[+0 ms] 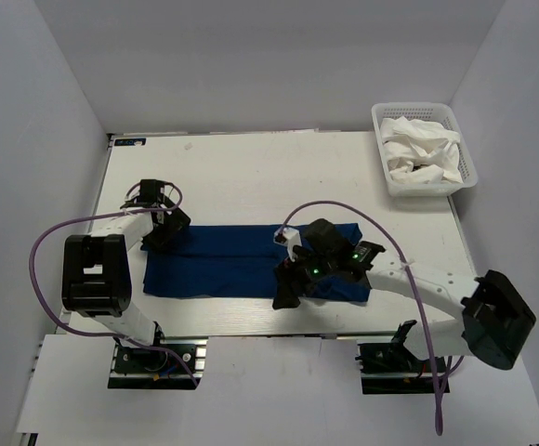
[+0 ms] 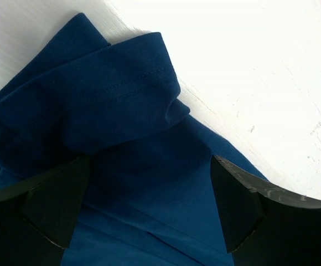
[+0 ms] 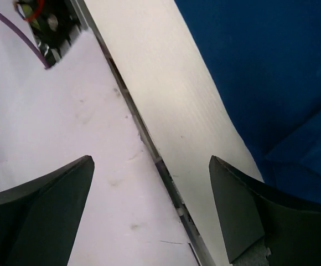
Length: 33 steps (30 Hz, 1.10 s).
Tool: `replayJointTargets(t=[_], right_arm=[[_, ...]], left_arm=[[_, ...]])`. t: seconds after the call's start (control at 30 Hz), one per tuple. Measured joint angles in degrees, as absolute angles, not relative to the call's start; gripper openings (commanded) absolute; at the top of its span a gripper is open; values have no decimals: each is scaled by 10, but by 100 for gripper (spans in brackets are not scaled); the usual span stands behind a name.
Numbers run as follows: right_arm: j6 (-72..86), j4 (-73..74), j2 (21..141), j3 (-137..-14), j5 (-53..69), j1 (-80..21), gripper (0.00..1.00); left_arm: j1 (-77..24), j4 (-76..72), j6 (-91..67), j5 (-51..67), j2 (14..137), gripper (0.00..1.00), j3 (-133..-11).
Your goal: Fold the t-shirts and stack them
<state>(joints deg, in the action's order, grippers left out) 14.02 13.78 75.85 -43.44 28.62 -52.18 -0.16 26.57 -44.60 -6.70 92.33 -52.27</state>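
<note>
The navy t-shirt [image 1: 242, 265] lies folded into a long flat strip across the middle of the table. My left gripper [image 1: 165, 232] hovers open over its far left corner. In the left wrist view a doubled-over sleeve hem [image 2: 110, 94] lies ahead of the gripper [image 2: 149, 183], and only flat cloth shows between the fingers. My right gripper [image 1: 285, 295] stands open at the strip's near edge. In the right wrist view its gripper [image 3: 150, 166] spans bare table and the table's front rim, with the navy t-shirt [image 3: 271, 72] off to the upper right. The white t-shirt [image 1: 420, 151] is crumpled in the basket.
A white lattice basket [image 1: 382, 113] stands at the far right corner of the table [image 1: 251, 177]. The table's front edge [image 3: 149, 144] runs a little to the near side of my right gripper. Purple cables loop off both arms. Grey walls close in on the left, back and right.
</note>
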Motion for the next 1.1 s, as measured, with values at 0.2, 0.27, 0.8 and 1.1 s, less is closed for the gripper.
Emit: replayJointTargets(t=[0.2, 0.27, 0.8, 1.1], right_arm=[[169, 153, 720, -456, 152, -509, 90], [179, 166, 742, -472, 94, -496, 90], [191, 157, 849, -462, 217, -500, 90], [212, 166, 823, -457, 254, -498, 90]], left_arm=[[-1, 272, -444, -76, 925, 100, -526], [-1, 274, -442, -79, 925, 100, -526], [5, 300, -422, -108, 925, 100, -532], [4, 322, -413, -130, 925, 100, -544]])
